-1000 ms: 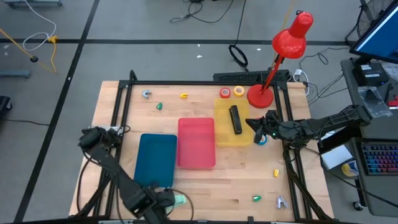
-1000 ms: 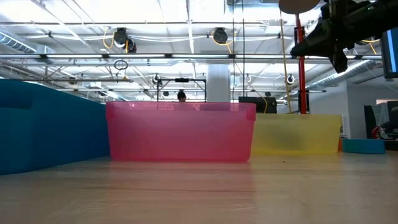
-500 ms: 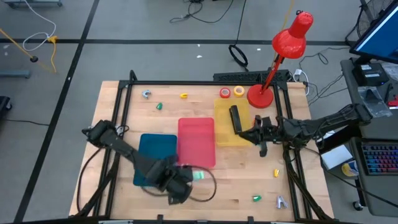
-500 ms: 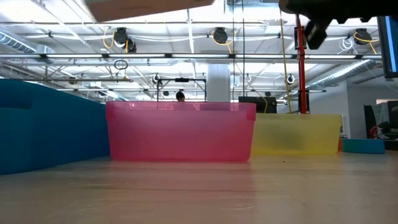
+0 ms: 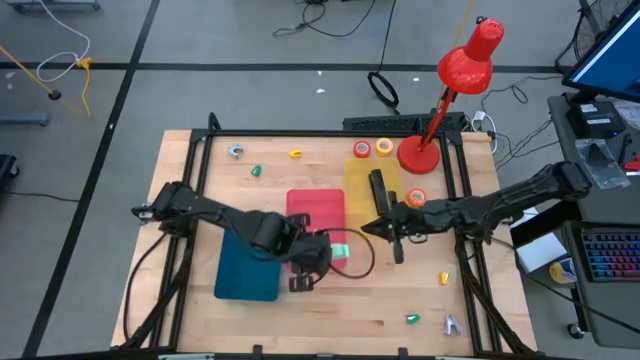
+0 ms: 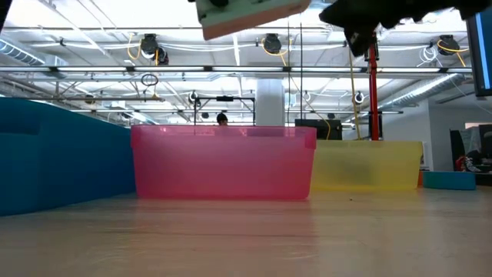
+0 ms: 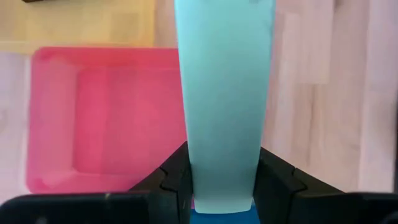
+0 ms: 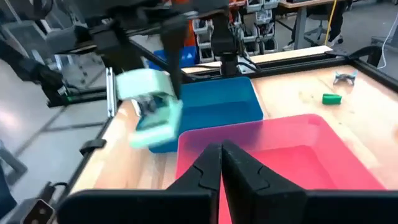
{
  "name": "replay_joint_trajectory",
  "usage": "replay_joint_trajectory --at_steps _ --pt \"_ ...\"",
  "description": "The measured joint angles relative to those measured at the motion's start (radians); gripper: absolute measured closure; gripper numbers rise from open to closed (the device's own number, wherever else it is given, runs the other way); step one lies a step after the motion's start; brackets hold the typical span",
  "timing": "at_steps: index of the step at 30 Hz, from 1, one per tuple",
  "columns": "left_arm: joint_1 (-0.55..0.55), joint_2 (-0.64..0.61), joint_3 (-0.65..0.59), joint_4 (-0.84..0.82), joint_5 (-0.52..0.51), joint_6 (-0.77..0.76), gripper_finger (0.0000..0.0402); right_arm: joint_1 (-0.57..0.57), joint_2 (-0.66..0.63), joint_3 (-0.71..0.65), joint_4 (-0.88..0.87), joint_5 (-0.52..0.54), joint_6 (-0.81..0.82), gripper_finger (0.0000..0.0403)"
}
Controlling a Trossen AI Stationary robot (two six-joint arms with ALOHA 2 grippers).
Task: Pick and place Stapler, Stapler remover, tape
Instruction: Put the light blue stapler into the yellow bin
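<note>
Where the table is seen from above, the left gripper [image 5: 325, 250] is clamped on a mint-green stapler [image 5: 338, 249], carried over the near edge of the pink tray [image 5: 316, 207]. The right gripper [image 5: 372, 228], fingers pressed together and holding nothing, hangs just beside it, over the yellow tray [image 5: 360, 178] where a black stapler [image 5: 378, 190] lies. An orange tape roll [image 5: 417, 198] sits behind that gripper.

In the low view, the stapler [image 6: 242, 17] hangs high above the pink tray [image 6: 223, 163].

In the left wrist view, the stapler [image 7: 224, 99] is pinched at its end between the fingers [image 7: 177, 180], the pink tray [image 7: 93, 118] below.

In the right wrist view, the closed fingers [image 8: 221, 165] point at the held stapler [image 8: 152, 115], with a blue tray [image 8: 211, 106] beyond.

A collision is judged possible, both arms being close over the trays. A drop outside the tray could follow from the end-only grip. No writing or brand can be read.
</note>
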Motion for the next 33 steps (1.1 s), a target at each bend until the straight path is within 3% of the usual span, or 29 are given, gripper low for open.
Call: replay_joint_trajectory --at_steps 4,10,19,22,33 --pt "0.030 0.000 0.002 -0.001 0.026 0.036 0.0280 -0.006 0.043 0.098 -0.081 0.002 -0.058 0.0371" --pt "0.049 0.000 0.002 -0.002 0.040 0.059 0.0280 -0.021 0.091 0.210 -0.174 0.000 -0.081 0.0296" --pt "0.072 0.000 0.002 -0.002 0.039 0.059 0.0280 -0.021 0.146 0.246 -0.177 -0.005 -0.072 0.0167" --pt "0.080 0.000 0.002 -0.002 0.039 0.063 0.0280 -0.021 0.149 0.246 -0.169 -0.050 -0.069 0.0137" --pt "0.111 0.000 0.002 0.014 0.053 0.092 0.0280 -0.044 0.180 0.246 -0.090 -0.055 -0.070 0.0110"
